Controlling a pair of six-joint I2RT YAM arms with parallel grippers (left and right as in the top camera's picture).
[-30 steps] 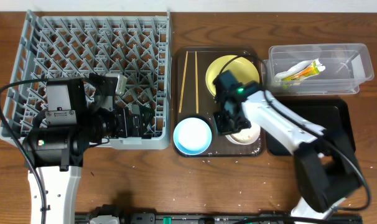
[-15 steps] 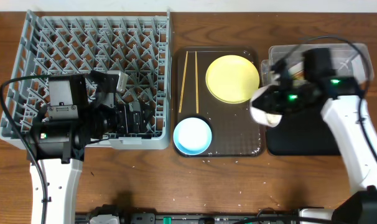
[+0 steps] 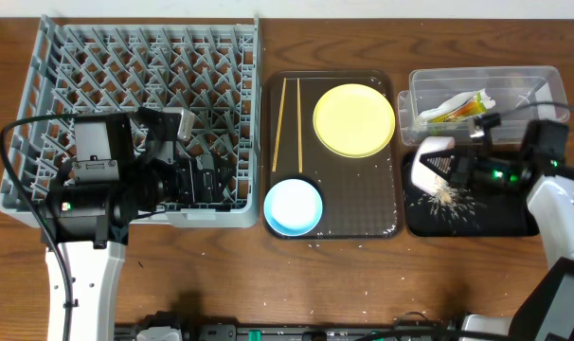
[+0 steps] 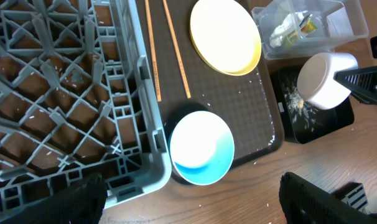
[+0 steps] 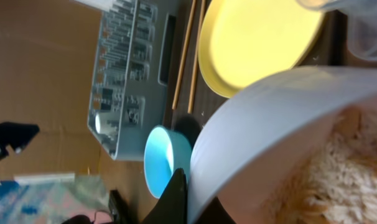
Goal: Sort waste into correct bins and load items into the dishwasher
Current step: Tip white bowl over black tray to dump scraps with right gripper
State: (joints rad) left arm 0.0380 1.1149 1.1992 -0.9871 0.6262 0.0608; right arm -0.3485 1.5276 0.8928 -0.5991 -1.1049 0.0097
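The right gripper (image 3: 455, 168) is clamped on the rim of the white bowl (image 3: 427, 163), holding it tipped sideways over the black tray (image 3: 514, 220) so that the rice scraps (image 3: 446, 194) land there. The left gripper (image 4: 198, 199) hovers at the dish rack (image 3: 126, 57) with its fingers apart

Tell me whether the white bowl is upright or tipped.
Tipped: the right gripper holds the white bowl on its side over the black tray, with rice scraps lying beneath it.
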